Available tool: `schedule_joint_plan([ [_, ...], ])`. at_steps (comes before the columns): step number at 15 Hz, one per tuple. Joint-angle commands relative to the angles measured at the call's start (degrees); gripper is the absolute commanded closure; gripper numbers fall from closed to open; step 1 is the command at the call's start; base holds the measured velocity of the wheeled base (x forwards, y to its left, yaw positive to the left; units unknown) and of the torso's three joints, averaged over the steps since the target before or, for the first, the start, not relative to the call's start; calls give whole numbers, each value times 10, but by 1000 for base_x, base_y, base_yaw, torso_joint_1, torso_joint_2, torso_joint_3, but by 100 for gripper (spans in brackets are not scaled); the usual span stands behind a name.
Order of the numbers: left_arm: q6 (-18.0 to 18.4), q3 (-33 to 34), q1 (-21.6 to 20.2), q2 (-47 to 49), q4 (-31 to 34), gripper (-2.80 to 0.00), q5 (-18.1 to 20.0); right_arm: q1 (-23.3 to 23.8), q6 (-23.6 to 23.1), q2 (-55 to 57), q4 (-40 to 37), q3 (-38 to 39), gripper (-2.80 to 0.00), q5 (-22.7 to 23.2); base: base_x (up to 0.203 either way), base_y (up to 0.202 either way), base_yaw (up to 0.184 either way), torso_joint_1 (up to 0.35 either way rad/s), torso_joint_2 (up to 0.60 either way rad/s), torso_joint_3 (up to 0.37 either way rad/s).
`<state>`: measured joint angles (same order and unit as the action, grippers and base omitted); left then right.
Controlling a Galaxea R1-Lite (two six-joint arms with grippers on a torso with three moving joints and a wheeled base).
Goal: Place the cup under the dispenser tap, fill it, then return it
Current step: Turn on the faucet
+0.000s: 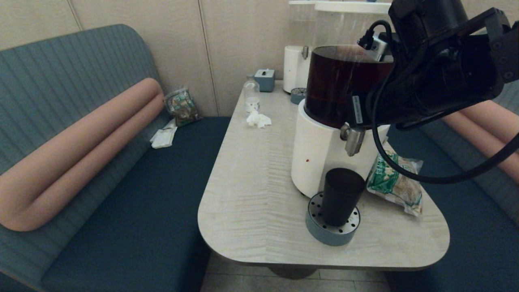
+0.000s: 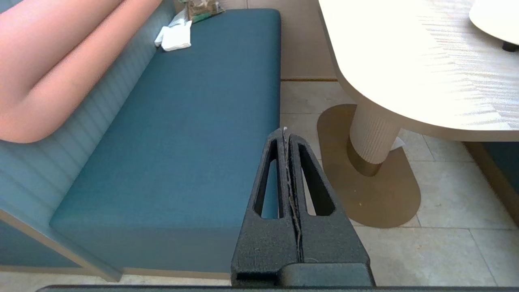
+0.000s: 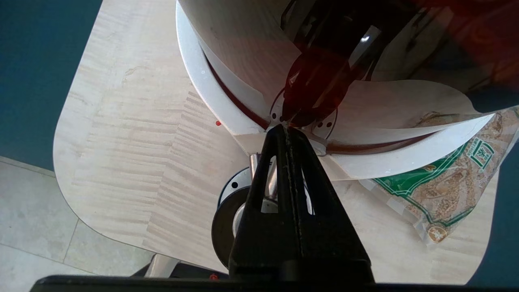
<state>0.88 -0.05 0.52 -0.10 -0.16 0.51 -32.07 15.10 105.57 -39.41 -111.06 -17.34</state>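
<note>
At the near end of the table [image 1: 251, 190], the cup [image 1: 342, 195] stands upright on a round grey perforated drip tray [image 1: 331, 231], directly below the dispenser tap [image 1: 353, 140]. No gripper touches it. Just right of the cup lies a green-printed snack packet [image 1: 399, 182] on the tabletop.

Above and slightly beyond the cup, the right gripper [image 3: 286, 129] hovers with its two fingers pressed together and nothing between them, its tips at the rim where the dark tank [image 1: 340, 89] meets the white base [image 1: 318, 154]; the cup sits lower and nearer than those tips.

Farther back on the table are a crumpled tissue [image 1: 258, 119] and a small clear bottle [image 1: 251, 95].

The left gripper [image 2: 285, 132] hangs off to the left, in front of the near end of the blue bench beside the table, fingers closed and empty.
</note>
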Motion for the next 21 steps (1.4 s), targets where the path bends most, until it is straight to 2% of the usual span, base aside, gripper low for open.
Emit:
schedule_joint_plan([
  [1,0,0,0,1,0,0,0,-1,2,2,-3,1,0,0,0,0,0,0,0,0],
  [12,0,0,0,1,0,0,0,-1,2,2,5,1,0,49,0,0,0,0,0,0],
  [18,0,0,0,1,0,0,0,2,5,-5,8,1,0,49,0,0,0,0,0,0],
  [21,0,0,0,1,0,0,0,6,6,-13,35,3,0,43,0,0,0,0,0,0],
])
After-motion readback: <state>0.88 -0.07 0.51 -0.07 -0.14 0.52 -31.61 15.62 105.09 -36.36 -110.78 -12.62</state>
